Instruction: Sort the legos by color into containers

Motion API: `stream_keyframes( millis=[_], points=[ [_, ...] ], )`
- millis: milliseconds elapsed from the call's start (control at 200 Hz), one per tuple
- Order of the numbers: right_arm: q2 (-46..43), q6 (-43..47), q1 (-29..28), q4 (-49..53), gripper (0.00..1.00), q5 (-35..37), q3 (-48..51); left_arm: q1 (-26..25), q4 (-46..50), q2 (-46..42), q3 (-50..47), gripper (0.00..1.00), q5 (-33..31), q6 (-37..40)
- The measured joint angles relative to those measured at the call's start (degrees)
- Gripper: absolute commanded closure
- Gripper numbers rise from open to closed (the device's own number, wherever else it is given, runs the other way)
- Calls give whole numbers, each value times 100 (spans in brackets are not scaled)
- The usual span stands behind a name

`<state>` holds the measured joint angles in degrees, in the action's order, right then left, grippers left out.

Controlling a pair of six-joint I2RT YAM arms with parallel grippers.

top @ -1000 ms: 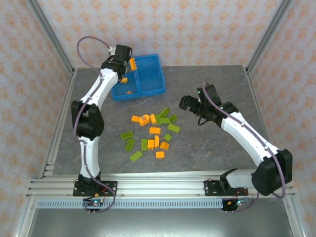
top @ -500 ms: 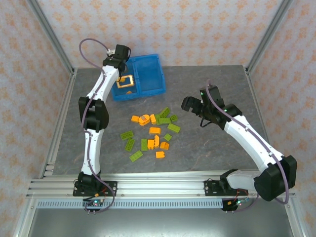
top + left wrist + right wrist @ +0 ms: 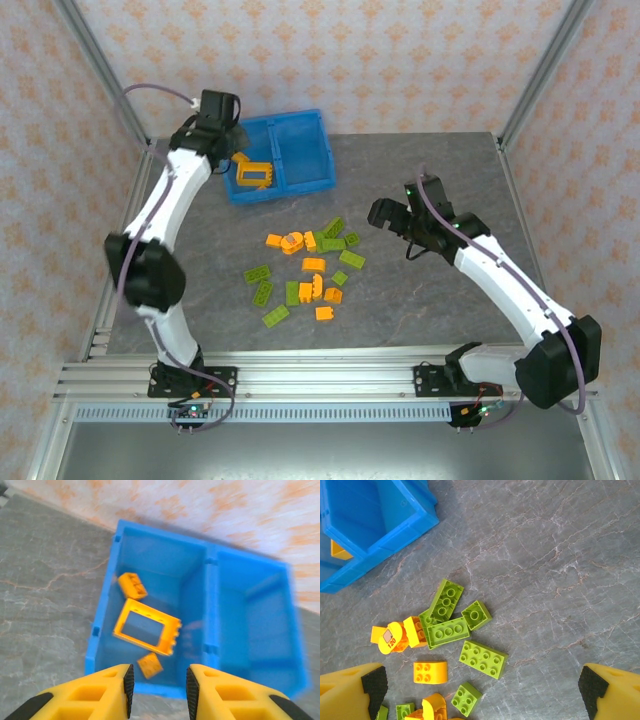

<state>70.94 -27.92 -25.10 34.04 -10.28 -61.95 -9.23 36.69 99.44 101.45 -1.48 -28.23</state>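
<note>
High rear overview; close downward wrist views, blue bin (image 3: 212, 605) in all.

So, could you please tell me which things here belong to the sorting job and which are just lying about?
Job:
- blue bin
- orange frame piece and small orange bricks in its left compartment
- loose orange bricks and green bricks on the grey table

Just there:
- the grey table itself
- aluminium rail
- patterned wall
</note>
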Motion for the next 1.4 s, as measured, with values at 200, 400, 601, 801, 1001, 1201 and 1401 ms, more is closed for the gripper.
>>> stream_keyframes(
  millis=[200, 400, 601, 801, 1001, 1201, 1401],
  points=[
    [315, 0, 0, -212, 1, -7, 4, -935, -651, -1917, -1891, 61, 260, 153],
    [691, 0, 0, -385, 1, -87, -17, -1816, -710, -2319, -3163, 50, 459, 1104],
    [872, -17, 0, -507, 1, -223, -138, -1965, -1209, -2404, -4356, 34, 728, 1788],
    [870, -17, -4, -501, 1, -262, -153, -1965, -1447, -1541, -4291, 22, 946, 2308],
    [721, -17, -15, -494, 1, -260, -151, -1965, -1515, -404, -3711, 19, 839, 2835],
    [531, -15, -15, -444, 1, -232, -151, -1965, -1543, 352, -3355, 20, 809, 3265],
    [481, -15, -26, -404, 1, -177, -151, -1965, -1550, 634, -3176, 26, 833, 3359]
  ],
)
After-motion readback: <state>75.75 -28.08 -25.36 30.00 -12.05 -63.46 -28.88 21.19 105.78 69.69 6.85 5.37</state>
